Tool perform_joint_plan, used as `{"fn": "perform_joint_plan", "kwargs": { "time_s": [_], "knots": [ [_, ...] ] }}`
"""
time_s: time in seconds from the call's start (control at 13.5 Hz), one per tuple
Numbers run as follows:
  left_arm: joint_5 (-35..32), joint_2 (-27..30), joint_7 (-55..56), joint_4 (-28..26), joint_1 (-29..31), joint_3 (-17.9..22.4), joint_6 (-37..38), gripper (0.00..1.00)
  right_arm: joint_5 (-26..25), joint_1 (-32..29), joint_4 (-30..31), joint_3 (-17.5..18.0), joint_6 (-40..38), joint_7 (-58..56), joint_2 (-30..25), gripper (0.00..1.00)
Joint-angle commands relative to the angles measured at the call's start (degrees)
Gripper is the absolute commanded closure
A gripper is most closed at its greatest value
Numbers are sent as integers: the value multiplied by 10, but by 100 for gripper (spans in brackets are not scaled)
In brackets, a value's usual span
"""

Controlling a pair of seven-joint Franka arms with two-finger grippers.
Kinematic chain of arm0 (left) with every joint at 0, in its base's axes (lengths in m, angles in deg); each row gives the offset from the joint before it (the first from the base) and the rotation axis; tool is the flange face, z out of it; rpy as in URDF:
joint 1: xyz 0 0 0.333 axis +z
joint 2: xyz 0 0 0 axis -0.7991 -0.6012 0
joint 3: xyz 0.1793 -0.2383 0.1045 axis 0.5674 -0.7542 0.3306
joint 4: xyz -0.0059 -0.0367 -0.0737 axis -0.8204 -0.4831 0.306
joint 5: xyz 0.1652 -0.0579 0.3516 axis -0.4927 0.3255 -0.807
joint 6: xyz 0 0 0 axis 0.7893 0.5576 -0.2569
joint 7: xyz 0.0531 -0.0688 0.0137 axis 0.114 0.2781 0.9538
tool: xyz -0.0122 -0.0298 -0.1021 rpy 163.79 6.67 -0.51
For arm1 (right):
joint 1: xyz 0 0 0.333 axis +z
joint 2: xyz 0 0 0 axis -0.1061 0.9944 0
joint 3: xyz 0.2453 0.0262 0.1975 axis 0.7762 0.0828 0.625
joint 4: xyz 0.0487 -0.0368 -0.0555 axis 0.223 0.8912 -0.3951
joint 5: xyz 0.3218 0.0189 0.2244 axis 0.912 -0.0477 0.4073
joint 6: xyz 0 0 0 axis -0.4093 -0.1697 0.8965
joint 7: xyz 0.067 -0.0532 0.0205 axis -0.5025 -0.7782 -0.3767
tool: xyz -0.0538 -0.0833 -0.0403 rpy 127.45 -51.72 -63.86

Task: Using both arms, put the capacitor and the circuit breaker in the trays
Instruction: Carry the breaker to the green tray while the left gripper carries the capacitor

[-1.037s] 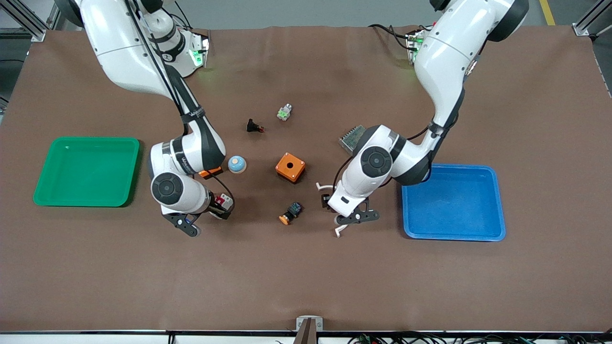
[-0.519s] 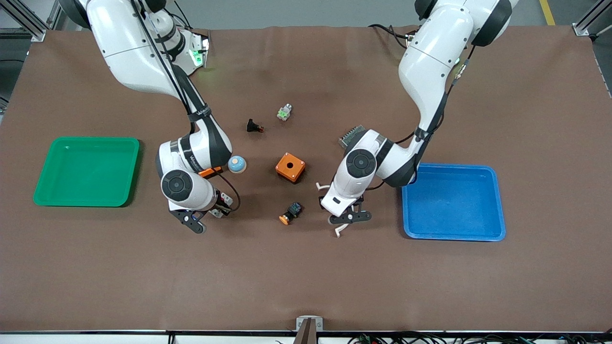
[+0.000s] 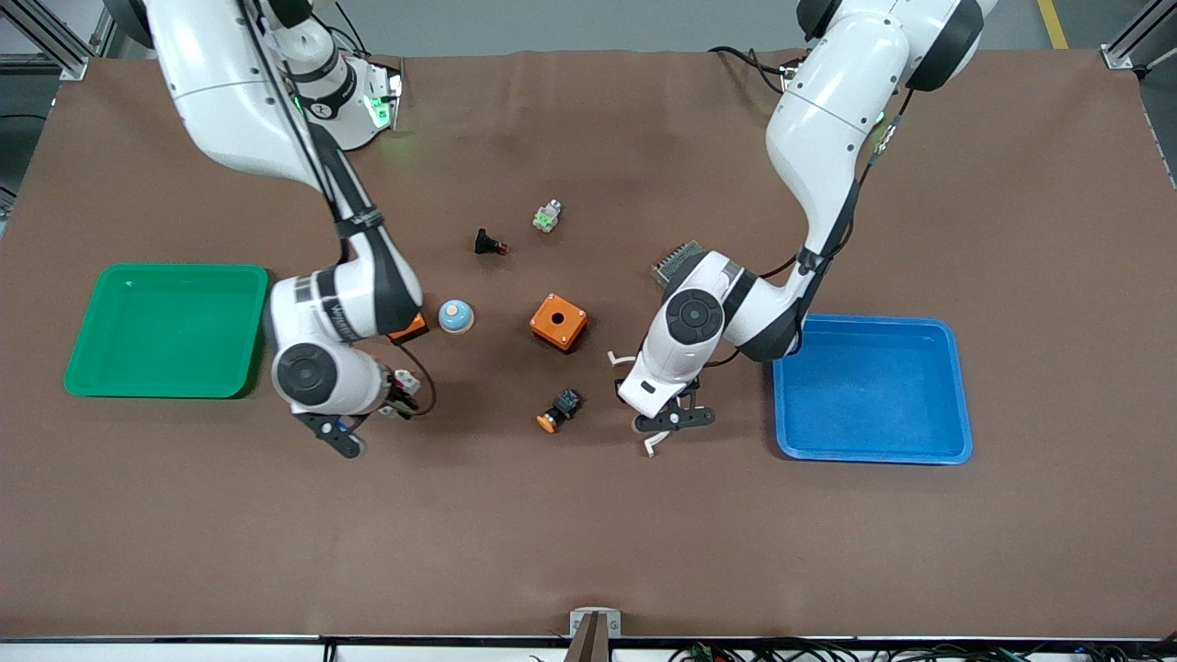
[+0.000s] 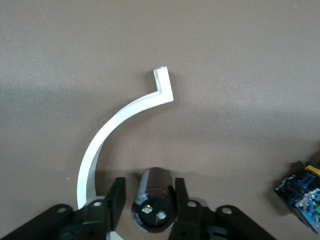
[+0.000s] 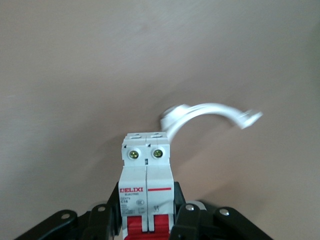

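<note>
The left gripper's fingers stood on either side of the capacitor, a dark stubby cylinder lying on its side on the brown tabletop; they bracketed it closely, though whether they pressed on it could not be told. A white curved clip lay on the tabletop just beside the capacitor, and a black-blue part sat near it. In the front view that gripper was low over the tabletop between the blue tray and the black-blue part with an orange cap, with the white clip just nearer the camera. The right gripper's fingers were closed on the circuit breaker, a white block with red toggles, held clear of the tabletop; a second white curved clip showed blurred past it. From the front, the right gripper carried the breaker over bare tabletop between the green tray and the black-blue part. Farther from the camera lay a small blue dome, an orange box, a black button with a red tip, a small green-and-grey part, and a metal mesh box partly hidden by the left arm.
</note>
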Motion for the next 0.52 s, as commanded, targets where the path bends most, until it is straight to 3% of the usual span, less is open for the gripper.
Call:
{"fn": "perform_joint_plan", "kwargs": {
  "time_s": [0.0,0.15,0.22,0.44],
  "knots": [
    [-6,-7,27,15,-9,5,-1,70,-26,-61,1,4,-55,-128,-35,97],
    [-11,-3,27,15,-9,6,-1,92,-34,-100,1,-1,-77,-222,-43,97],
    [-11,6,27,15,-9,7,1,99,-34,-127,4,-2,-87,-283,-53,97],
    [-12,68,25,11,17,10,49,99,-36,-204,29,-2,-100,-461,-82,97]
  ]
}}
